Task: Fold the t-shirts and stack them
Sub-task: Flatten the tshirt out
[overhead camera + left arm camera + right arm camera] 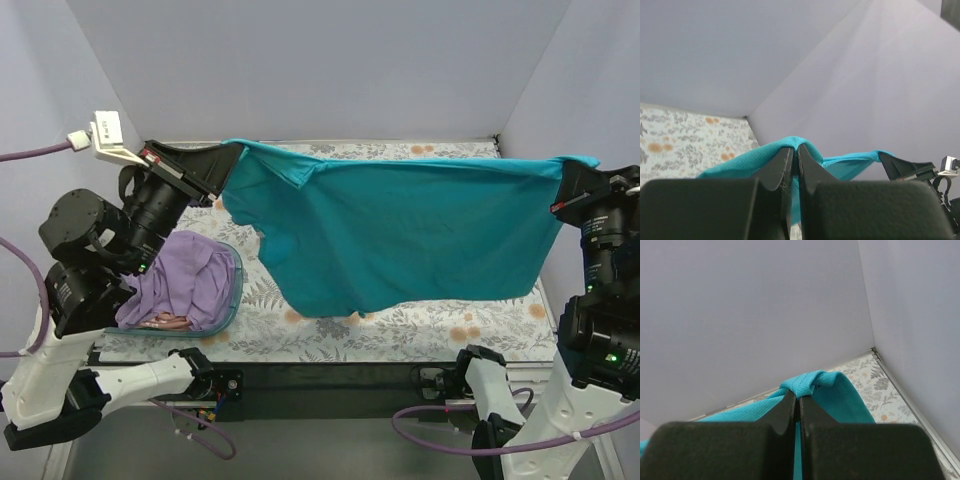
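Hanging teal-blue t-shirt (420, 235), stretched in the air between two claws above the floral table (450, 325).
Left gripper (226, 153): jaws pinched tight on the shirt's upper left corner. Right gripper (563, 178): jaws pinched tight on its upper right corner. Lower edge hangs loose toward the near side. Lavender t-shirt (190, 280): bunched in the blue basket (237, 285), near left; a pinkish cloth (165, 322) shows at its near edge.

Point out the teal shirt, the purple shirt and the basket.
teal shirt (420, 230), top view, middle of its spread cloth
purple shirt (190, 278), top view, its bunched folds
basket (239, 285), top view, right rim
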Available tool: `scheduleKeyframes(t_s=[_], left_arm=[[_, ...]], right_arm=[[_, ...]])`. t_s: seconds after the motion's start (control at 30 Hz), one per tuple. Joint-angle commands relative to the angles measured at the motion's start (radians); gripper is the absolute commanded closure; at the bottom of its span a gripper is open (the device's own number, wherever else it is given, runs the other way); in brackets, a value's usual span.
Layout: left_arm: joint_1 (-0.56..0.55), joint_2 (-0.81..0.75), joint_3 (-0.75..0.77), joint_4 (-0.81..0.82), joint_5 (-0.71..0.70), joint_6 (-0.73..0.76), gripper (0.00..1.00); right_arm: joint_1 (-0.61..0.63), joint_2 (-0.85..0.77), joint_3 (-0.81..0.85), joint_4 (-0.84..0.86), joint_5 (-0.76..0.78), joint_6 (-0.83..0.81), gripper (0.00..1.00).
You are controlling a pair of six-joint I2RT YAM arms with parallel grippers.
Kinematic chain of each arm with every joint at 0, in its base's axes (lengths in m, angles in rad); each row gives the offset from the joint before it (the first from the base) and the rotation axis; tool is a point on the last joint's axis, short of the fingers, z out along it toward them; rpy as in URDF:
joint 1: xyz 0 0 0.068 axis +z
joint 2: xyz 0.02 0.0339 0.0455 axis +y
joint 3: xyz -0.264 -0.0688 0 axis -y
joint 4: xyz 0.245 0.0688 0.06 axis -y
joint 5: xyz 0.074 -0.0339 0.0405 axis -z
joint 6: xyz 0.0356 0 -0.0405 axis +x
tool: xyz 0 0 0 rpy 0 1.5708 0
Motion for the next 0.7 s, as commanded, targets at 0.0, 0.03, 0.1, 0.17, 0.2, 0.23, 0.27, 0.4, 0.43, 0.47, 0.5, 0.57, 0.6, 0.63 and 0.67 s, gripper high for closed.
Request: scheduleKeyframes(t_s=[0.0, 0.03, 0.1, 0.17, 0.2, 0.23, 0.27, 0.4, 0.43, 0.47, 0.5, 0.57, 0.6, 0.63, 0.67], left_arm=[[0.001, 0.060, 0.091, 0.008, -0.048, 0.113, 1.00], [0.001, 0.070, 0.102, 0.017, -0.071, 0.121, 1.00], [0.002, 0.113, 0.123, 0.031, -0.171, 0.136, 1.00], [0.002, 0.176, 0.144, 0.068, -0.278, 0.197, 1.00], [0.001, 0.202, 0.158, 0.082, -0.338, 0.211, 1.00], [0.001, 0.224, 0.166, 0.105, -0.381, 0.255, 1.00], [0.002, 0.247, 0.175, 0.132, -0.432, 0.286, 1.00], [0.100, 0.426, 0.235, 0.173, -0.341, 0.334, 1.00], [0.161, 0.475, 0.272, 0.144, -0.243, 0.263, 1.00], [0.230, 0.522, 0.310, 0.108, -0.151, 0.228, 1.00], [0.351, 0.626, 0.391, 0.082, 0.029, 0.213, 1.00], [0.419, 0.728, 0.494, 0.086, 0.126, 0.214, 1.00], [0.459, 0.785, 0.634, 0.099, 0.230, 0.220, 1.00], [0.473, 0.870, 0.705, 0.097, 0.269, 0.225, 1.00], [0.479, 0.914, 0.780, 0.109, 0.318, 0.261, 1.00]], right_arm=[[-0.004, 0.083, 0.084, -0.048, -0.070, -0.023, 0.99], [-0.004, 0.108, 0.094, -0.046, -0.073, -0.021, 0.99], [-0.004, 0.134, 0.102, -0.042, -0.091, -0.021, 0.99], [-0.004, 0.177, 0.072, -0.011, -0.119, -0.020, 0.99], [-0.004, 0.189, 0.053, 0.010, -0.161, -0.031, 0.99], [-0.004, 0.217, 0.032, 0.074, -0.183, -0.031, 0.99], [-0.002, 0.232, 0.013, 0.105, -0.208, -0.040, 0.99], [-0.004, 0.264, -0.157, 0.348, -0.294, -0.049, 0.99], [-0.004, 0.277, -0.172, 0.384, -0.303, -0.048, 0.99], [-0.004, 0.295, -0.177, 0.438, -0.311, -0.043, 0.99], [-0.002, 0.348, -0.160, 0.455, -0.327, -0.043, 0.99], [-0.002, 0.419, -0.113, 0.501, -0.349, -0.046, 0.99], [-0.002, 0.495, -0.079, 0.497, -0.361, -0.043, 0.99], [-0.002, 0.528, 0.030, 0.450, -0.380, -0.023, 0.99], [-0.001, 0.553, 0.082, 0.390, -0.346, -0.028, 0.99]])
